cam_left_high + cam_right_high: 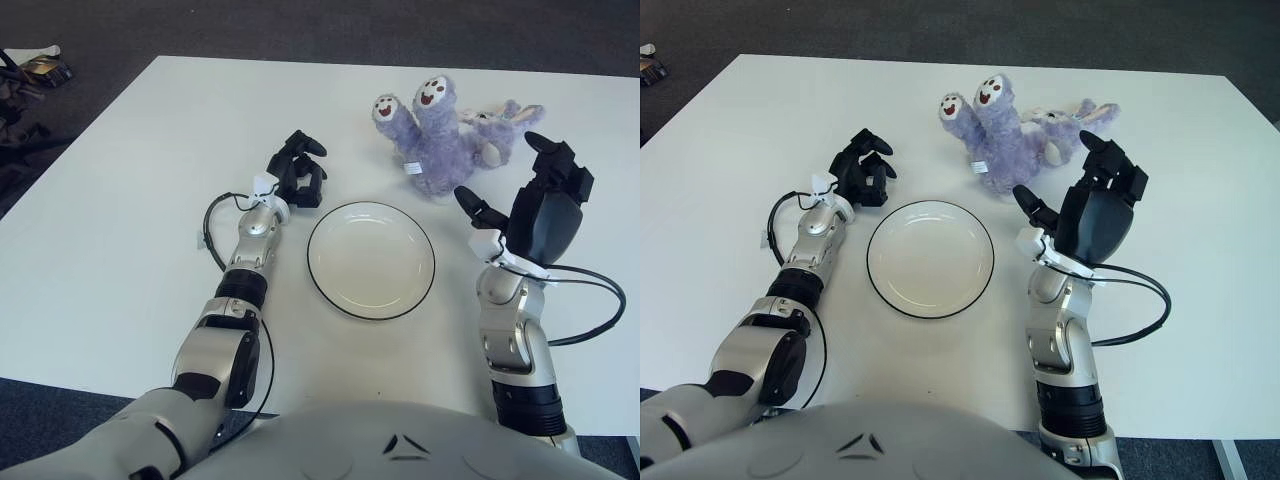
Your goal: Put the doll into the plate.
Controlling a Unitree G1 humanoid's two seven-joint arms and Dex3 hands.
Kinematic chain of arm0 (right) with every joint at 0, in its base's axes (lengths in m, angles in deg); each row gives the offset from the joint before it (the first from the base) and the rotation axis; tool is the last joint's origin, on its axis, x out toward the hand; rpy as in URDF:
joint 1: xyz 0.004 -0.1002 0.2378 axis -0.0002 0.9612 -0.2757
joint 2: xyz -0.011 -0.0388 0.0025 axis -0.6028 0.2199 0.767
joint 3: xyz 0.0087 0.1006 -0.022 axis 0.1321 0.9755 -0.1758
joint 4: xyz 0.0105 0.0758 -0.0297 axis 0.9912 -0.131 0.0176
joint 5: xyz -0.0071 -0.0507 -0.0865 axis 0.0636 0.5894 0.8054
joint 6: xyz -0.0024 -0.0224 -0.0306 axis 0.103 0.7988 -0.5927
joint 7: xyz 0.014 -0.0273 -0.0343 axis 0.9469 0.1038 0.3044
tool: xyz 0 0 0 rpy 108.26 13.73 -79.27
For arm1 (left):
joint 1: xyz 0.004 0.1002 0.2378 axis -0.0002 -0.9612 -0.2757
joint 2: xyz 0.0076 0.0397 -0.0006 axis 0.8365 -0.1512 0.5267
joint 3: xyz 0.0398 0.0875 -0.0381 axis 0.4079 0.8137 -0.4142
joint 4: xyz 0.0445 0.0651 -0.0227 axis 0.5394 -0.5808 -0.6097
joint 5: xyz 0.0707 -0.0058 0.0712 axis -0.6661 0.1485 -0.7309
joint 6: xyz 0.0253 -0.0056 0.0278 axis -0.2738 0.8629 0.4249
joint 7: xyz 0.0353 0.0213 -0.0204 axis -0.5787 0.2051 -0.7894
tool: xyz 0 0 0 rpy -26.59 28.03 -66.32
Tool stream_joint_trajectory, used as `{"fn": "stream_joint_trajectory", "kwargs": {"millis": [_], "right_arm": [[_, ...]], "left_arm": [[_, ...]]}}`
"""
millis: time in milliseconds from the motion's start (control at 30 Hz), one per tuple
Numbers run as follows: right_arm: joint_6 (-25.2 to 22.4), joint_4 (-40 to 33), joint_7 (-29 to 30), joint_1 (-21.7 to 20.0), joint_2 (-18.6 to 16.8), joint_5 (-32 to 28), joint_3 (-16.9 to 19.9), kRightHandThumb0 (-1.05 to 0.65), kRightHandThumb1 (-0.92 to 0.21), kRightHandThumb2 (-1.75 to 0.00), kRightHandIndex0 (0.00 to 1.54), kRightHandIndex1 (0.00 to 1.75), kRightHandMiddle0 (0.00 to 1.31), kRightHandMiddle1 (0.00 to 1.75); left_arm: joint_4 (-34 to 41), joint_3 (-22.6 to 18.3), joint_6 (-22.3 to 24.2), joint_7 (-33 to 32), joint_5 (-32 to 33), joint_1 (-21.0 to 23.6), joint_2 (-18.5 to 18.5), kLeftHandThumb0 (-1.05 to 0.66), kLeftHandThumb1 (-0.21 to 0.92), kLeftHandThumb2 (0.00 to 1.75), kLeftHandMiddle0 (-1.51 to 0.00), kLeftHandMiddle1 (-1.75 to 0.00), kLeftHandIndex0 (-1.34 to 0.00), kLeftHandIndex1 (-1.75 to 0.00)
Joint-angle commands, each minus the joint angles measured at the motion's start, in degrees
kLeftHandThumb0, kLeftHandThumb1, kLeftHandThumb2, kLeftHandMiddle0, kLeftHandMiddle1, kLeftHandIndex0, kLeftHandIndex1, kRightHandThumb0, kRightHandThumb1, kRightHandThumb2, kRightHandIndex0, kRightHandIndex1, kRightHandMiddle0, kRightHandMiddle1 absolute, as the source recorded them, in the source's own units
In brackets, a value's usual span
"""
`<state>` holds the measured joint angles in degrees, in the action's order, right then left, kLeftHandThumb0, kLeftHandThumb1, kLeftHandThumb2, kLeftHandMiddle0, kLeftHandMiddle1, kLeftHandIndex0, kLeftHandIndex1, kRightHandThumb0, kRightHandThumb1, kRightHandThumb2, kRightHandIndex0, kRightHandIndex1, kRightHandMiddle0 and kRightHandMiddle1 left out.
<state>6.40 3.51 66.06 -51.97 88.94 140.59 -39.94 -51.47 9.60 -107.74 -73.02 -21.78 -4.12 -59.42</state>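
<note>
A purple plush doll point(437, 132) with two raised feet lies on the white table just beyond the white plate point(371, 259), which has a dark rim and holds nothing. My right hand point(535, 205) is raised to the right of the plate and just short of the doll, fingers spread, holding nothing. My left hand point(298, 170) shows to the left of the plate's far edge, fingers curled, holding nothing. The doll also shows in the right eye view point(1005, 135).
The white table point(130, 200) stretches wide to the left and far side. Dark floor lies beyond its edges, with some dark clutter point(30, 85) at the far left. A black cable point(590, 300) loops off my right wrist.
</note>
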Motion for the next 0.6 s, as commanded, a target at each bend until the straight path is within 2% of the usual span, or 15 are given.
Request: {"fn": "stream_joint_trajectory", "kwargs": {"millis": [0, 133, 267, 467, 567], "right_arm": [[-0.4, -0.9, -1.9, -1.3, 2.1, 2.1, 0.8, -0.86, -0.61, -0.59, 0.03, 0.55, 0.00, 0.86], [-1.3, -0.8, -4.3, -1.8, 4.1, 4.5, 0.8, -0.89, -0.65, -0.55, 0.01, 0.50, 0.00, 0.84], [-0.8, -1.0, -8.5, -2.1, 7.8, 6.5, 1.0, -0.90, -0.65, -0.52, 0.00, 0.45, 0.00, 0.80], [-0.1, -2.1, -14.8, -2.4, 12.1, 6.4, 1.6, -0.93, -0.65, -0.51, 0.00, 0.42, 0.00, 0.77], [-1.2, -3.3, -20.3, -3.2, 14.0, 5.8, 2.2, -0.94, -0.65, -0.51, 0.01, 0.41, 0.00, 0.77]], "left_arm": [[-2.8, 0.1, 1.4, -0.3, 0.0, -3.9, -0.3, -0.01, 0.31, 1.33, -0.50, -1.75, -0.49, -1.74], [-2.9, 0.2, 1.2, -0.4, -0.1, -3.8, -0.4, -0.01, 0.31, 1.33, -0.50, -1.75, -0.49, -1.74], [-3.1, 0.1, 0.7, -0.6, -0.1, -3.8, -0.5, -0.01, 0.31, 1.33, -0.50, -1.75, -0.49, -1.74], [-3.2, -0.1, 0.5, -0.3, 0.2, -3.8, -0.5, -0.01, 0.31, 1.33, -0.50, -1.75, -0.49, -1.74], [-3.1, 0.0, 0.6, -0.3, 0.1, -3.7, -0.4, -0.01, 0.31, 1.33, -0.50, -1.75, -0.49, -1.74]]}}
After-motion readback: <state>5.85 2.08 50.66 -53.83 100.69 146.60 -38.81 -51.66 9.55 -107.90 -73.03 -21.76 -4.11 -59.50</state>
